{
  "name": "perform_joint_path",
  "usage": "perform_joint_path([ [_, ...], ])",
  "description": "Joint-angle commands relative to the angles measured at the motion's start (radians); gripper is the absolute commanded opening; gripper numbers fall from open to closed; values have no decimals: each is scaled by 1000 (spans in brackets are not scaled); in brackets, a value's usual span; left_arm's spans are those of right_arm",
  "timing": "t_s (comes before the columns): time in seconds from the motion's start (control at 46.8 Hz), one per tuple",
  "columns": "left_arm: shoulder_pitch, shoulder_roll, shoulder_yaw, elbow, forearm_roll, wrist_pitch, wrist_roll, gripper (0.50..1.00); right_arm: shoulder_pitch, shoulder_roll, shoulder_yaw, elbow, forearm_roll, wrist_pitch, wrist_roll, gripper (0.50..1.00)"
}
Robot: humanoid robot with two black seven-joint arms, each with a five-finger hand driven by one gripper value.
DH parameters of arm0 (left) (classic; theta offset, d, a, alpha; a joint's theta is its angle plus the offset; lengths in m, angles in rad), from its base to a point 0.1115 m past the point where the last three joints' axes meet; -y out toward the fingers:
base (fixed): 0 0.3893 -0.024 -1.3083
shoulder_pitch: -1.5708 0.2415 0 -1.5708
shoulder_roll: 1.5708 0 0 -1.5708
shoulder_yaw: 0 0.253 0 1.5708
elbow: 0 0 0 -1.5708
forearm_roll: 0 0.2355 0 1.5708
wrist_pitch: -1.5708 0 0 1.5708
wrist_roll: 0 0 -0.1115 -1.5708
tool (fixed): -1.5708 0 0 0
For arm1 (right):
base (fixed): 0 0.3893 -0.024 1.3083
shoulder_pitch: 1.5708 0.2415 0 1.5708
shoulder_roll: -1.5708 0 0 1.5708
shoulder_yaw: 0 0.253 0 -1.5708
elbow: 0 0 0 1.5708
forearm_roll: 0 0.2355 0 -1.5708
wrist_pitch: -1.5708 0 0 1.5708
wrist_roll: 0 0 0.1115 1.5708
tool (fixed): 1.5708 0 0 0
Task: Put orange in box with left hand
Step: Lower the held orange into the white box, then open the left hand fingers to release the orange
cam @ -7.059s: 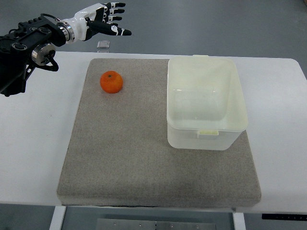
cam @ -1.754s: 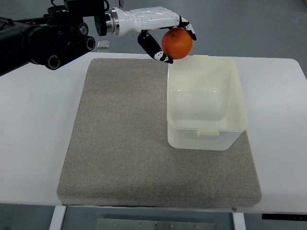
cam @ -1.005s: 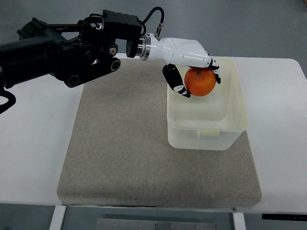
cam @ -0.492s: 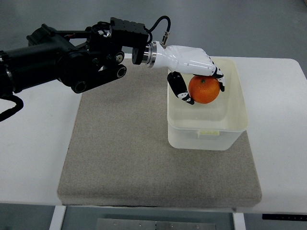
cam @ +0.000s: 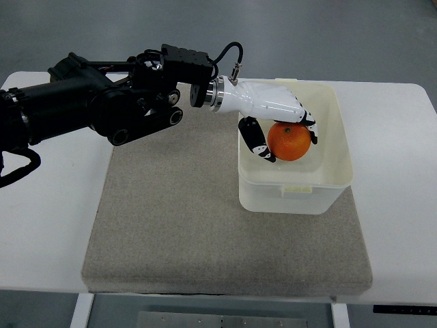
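Observation:
The orange point(cam: 289, 141) is round and bright, held inside the opening of the translucent white box point(cam: 338, 147), which stands on the right of the grey mat point(cam: 171, 219). My left hand point(cam: 280, 130), white with black fingertips, reaches in from the left over the box's left wall and is shut on the orange, thumb on its left and fingers over its top and right. I cannot tell whether the orange touches the box floor. The right arm does not show.
The white table point(cam: 48, 219) lies under the mat. The black left arm point(cam: 95, 102) spans the mat's upper left. The box has a small latch tab point(cam: 295, 189) on its near rim.
My left hand has picked the orange up from the mat and carried it over into the box. The arm has come further over the mat.

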Motion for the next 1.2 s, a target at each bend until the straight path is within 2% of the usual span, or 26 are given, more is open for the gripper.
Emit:
perform_joint_path([
  [0.0, 4, 0, 0, -1, 0, 0, 0, 500, 0, 0, 0, 0, 0, 0, 0, 926],
  [0.428, 27, -14, -11, 13, -23, 21, 0, 500, 0, 0, 1, 0, -1, 0, 0, 926],
  [0.449, 29, -14, -11, 13, -23, 29, 0, 510, 0, 0, 0, 0, -1, 0, 0, 926],
  [0.471, 32, -14, -11, 13, -21, 35, 0, 554, 0, 0, 0, 0, -1, 0, 0, 926],
  [0.492, 35, -14, -11, 13, -18, 42, 0, 572, 0, 0, 0, 0, -1, 0, 0, 926],
  [0.556, 40, -18, -11, 12, -17, 53, 0, 593, 0, 0, 0, 0, 0, 0, 0, 926],
  [0.62, 41, -18, -11, 12, -20, 56, 0, 713, 0, 0, 0, 0, 0, 0, 0, 926],
  [0.727, 41, -20, -12, 10, -21, 58, 0, 763, 0, 0, 0, 0, -1, 0, 0, 926],
  [0.791, 41, -20, -12, 9, -24, 58, 0, 773, 0, 0, 0, 0, 1, 0, 0, 926],
  [0.813, 41, -20, -12, 10, -24, 58, 0, 790, 0, 0, 0, 0, 1, 0, 0, 926],
  [0.856, 43, -18, -12, 10, -26, 61, 0, 870, 0, 0, 0, 0, -1, 0, 0, 926],
  [0.877, 44, -18, -14, 10, -27, 61, 0, 891, 0, 0, 0, 0, -1, 0, 0, 926],
  [0.92, 52, -20, -14, 10, -26, 64, 0, 902, 0, 0, 0, 0, -1, 0, 0, 926],
  [1.005, 55, -20, -12, 10, -26, 82, 0, 958, 0, 0, 0, 0, 1, 0, 0, 926],
  [1.176, 55, -20, -12, 10, -24, 92, 0, 966, 0, 0, 0, 0, -1, 0, 0, 926],
])
